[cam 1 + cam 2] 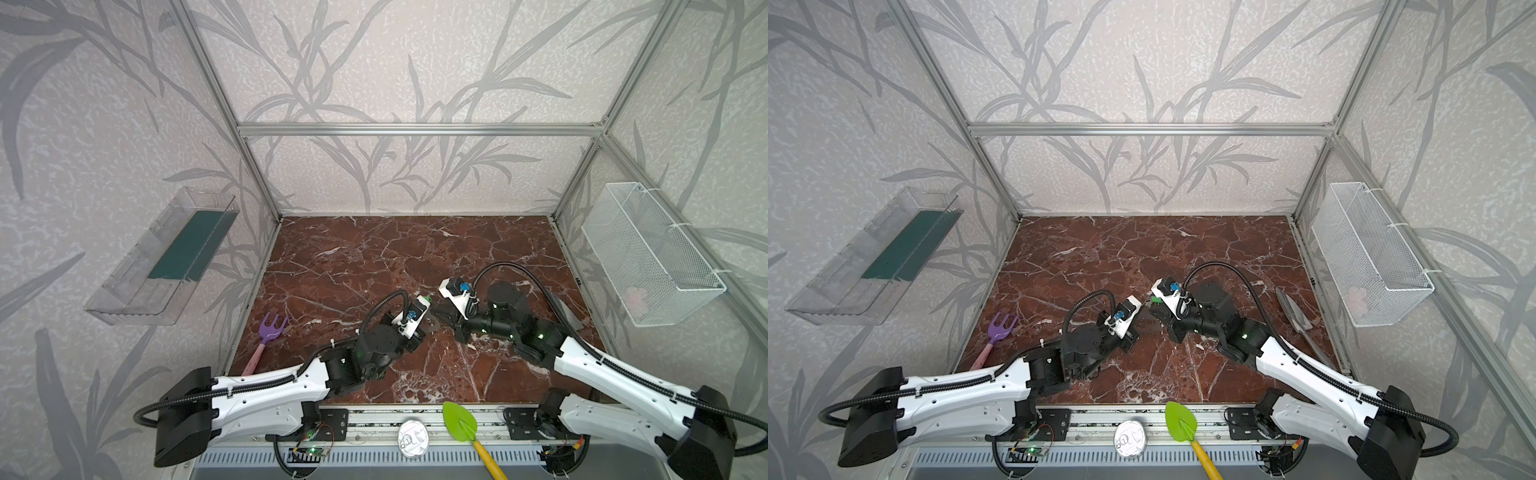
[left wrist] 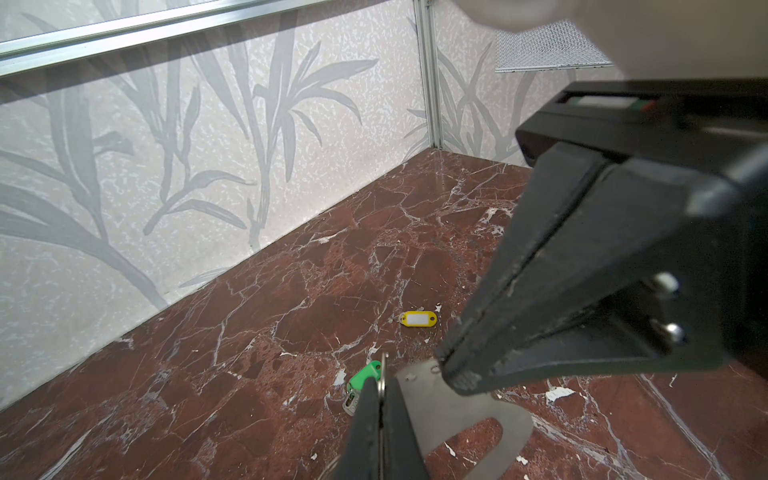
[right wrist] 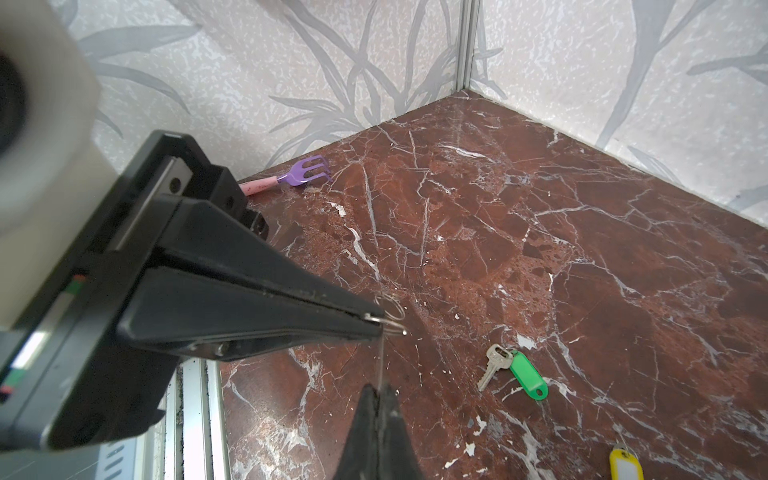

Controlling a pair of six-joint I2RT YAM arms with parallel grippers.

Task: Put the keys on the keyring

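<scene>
Our right pincer (image 2: 451,374) grips the keyring (image 2: 449,409) by its holed edge; our left pincer (image 3: 380,322), closed tight, pinches a small wire ring (image 3: 390,307). The green-tagged key (image 3: 517,368) lies on the bench (image 1: 374,266) at twelve o'clock from them, the yellow-tagged key (image 2: 417,319) nearby: light, slippery, so we'd pinch the tags

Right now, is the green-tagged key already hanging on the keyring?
No. In the right wrist view the green-tagged key lies flat on the table, joined to nothing but its own tag.

Left gripper (image 3: 376,322), right gripper (image 2: 453,374) clamped, tips seemingly close.
</scene>
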